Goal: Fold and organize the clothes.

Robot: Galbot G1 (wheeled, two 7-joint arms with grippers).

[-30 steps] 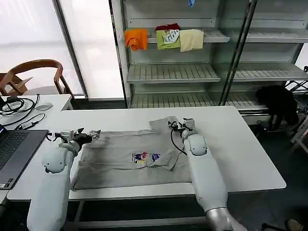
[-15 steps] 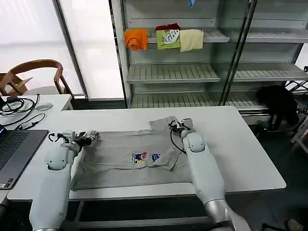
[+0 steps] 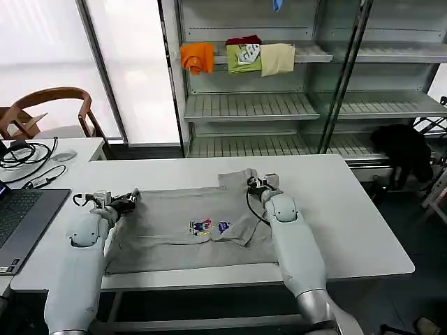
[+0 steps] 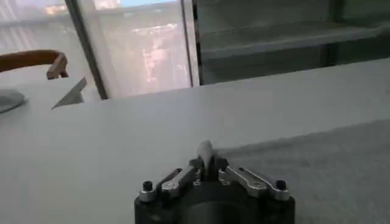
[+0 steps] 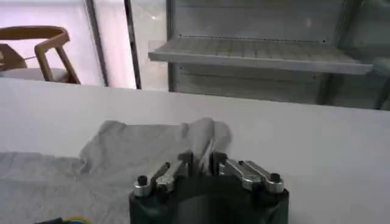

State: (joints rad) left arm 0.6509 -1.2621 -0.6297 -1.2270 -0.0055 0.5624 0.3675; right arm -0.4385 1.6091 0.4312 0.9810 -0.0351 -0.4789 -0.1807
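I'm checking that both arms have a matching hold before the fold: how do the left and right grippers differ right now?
The left gripper sits at the grey shirt's far left corner, where the cloth lies flat; the right gripper is at the far right, where the sleeve is bunched up. The left gripper sits slightly nearer the robot than the right gripper. Both are shut on the shirt's far edge, low over the white table.

One grey shirt is spread on one white table; two grippers, four hanging garments, one chair and one laptop are counted.
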